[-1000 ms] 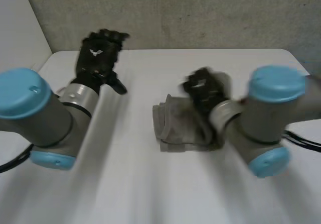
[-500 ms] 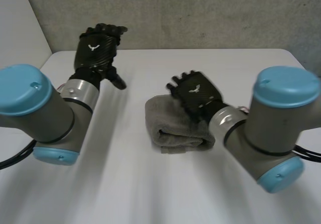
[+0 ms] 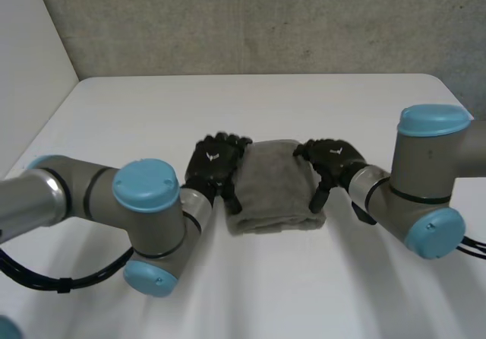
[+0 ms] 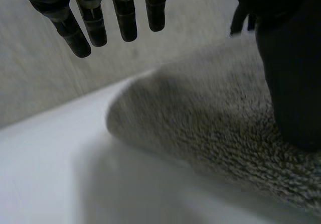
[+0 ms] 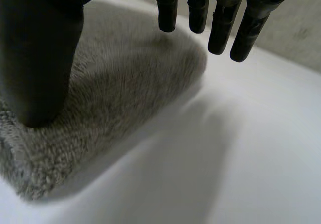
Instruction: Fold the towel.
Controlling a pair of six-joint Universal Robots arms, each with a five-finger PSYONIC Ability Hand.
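No words or numbers readable, small white emblem (image 3: 210, 155) on back of left hand (image 3: 216, 170), another on right hand (image 3: 338, 163)

A white table (image 3: 266, 103) stands before a rough grey concrete wall (image 3: 304, 20).

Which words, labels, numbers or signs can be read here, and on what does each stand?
No words or numbers can be read.
A small white emblem, not letters, on the back of the left hand.
The same emblem on the back of the right hand.
No label on the grey towel.
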